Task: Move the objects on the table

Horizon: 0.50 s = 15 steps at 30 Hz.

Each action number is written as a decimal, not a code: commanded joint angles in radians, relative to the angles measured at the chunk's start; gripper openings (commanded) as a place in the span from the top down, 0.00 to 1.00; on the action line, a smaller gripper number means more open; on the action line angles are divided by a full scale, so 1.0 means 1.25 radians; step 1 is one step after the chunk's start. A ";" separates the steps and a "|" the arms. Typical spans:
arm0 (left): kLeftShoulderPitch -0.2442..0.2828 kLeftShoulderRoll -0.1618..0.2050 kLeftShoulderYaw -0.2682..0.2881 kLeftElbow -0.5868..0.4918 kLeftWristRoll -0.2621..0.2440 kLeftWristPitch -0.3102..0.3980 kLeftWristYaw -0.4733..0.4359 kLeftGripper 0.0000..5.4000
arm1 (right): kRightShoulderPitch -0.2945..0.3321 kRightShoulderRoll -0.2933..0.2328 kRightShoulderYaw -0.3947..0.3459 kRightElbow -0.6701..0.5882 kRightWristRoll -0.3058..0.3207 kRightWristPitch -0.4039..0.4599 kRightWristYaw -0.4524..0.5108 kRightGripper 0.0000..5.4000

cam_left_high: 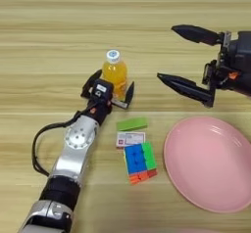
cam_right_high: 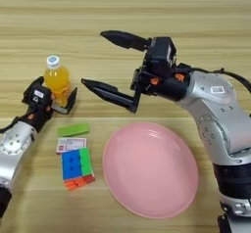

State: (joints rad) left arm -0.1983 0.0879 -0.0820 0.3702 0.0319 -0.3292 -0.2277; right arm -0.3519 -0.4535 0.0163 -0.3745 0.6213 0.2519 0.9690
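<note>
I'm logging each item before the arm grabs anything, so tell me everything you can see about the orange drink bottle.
The orange drink bottle is small, clear plastic by its look, filled with orange liquid and closed with a white cap. It stands upright on the table, behind the green block. The left gripper sits open at its base, one black finger on each side; whether they touch it is unclear. The right gripper hangs open, apart from it.

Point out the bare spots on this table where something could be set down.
Free: the wooden table beyond the orange drink bottle, and the pink plate. Crowded: the left gripper brackets the bottle, above the green block, packet and puzzle cube. The open right gripper hovers nearby.
</note>
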 commanded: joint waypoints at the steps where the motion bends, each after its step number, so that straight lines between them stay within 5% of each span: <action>1: 0.042 0.012 0.000 -0.122 -0.008 -0.012 -0.008 0.00 | -0.002 0.003 0.004 0.006 -0.002 -0.009 0.002 0.00; 6: 0.050 0.019 0.051 -0.204 -0.020 -0.030 0.032 0.00 | -0.003 0.005 0.006 0.012 -0.004 -0.015 0.002 0.00; 10: 0.040 0.015 0.098 -0.234 -0.089 -0.080 0.025 0.00 | -0.003 0.007 0.008 0.015 -0.006 -0.019 0.001 0.00; 15: 0.027 0.033 0.132 -0.233 -0.094 -0.094 0.036 0.00 | 0.003 0.003 0.011 0.022 -0.018 -0.030 0.000 0.00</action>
